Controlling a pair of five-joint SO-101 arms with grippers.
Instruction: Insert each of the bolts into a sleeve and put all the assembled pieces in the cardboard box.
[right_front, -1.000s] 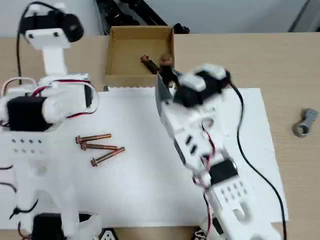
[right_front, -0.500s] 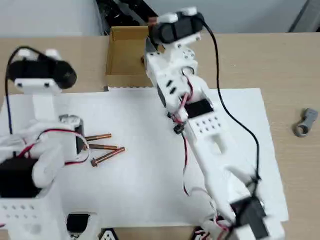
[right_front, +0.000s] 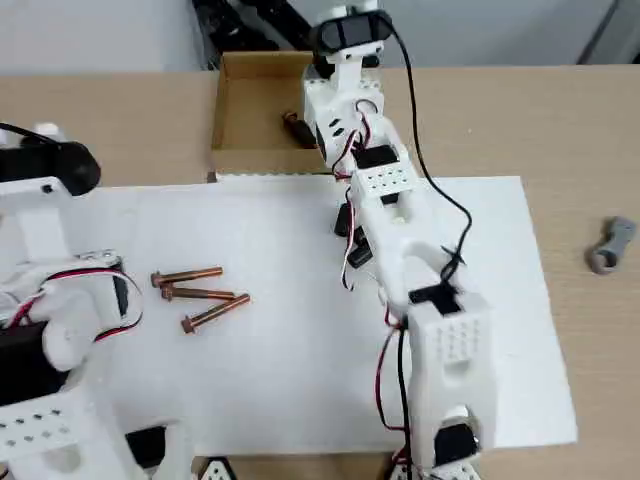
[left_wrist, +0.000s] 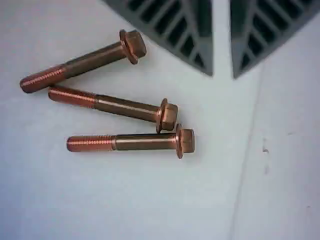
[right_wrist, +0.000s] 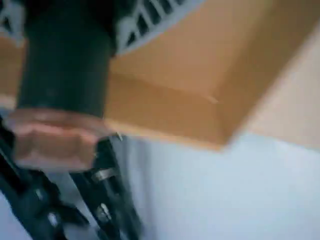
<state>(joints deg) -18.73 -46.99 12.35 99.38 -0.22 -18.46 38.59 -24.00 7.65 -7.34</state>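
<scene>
- Right tool (right_wrist: 75, 25) grips the black cylindrical sleeve (right_wrist: 65, 70), copper bolt (right_wrist: 52, 142) inside, at the rim of the brown cardboard box (right_front: 245, 110).
- Left tool (left_wrist: 221, 70), slightly parted, empty, hangs just beside three loose copper bolts (left_wrist: 120, 106), roughly parallel.

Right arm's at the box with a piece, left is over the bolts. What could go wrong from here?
1. The right pincer holds the piece near the box corner; released there, it might strike the wall or land outside.
2. The bolts lie close together, two heads almost touching; the left pincer may nudge or catch a neighbour.
</scene>
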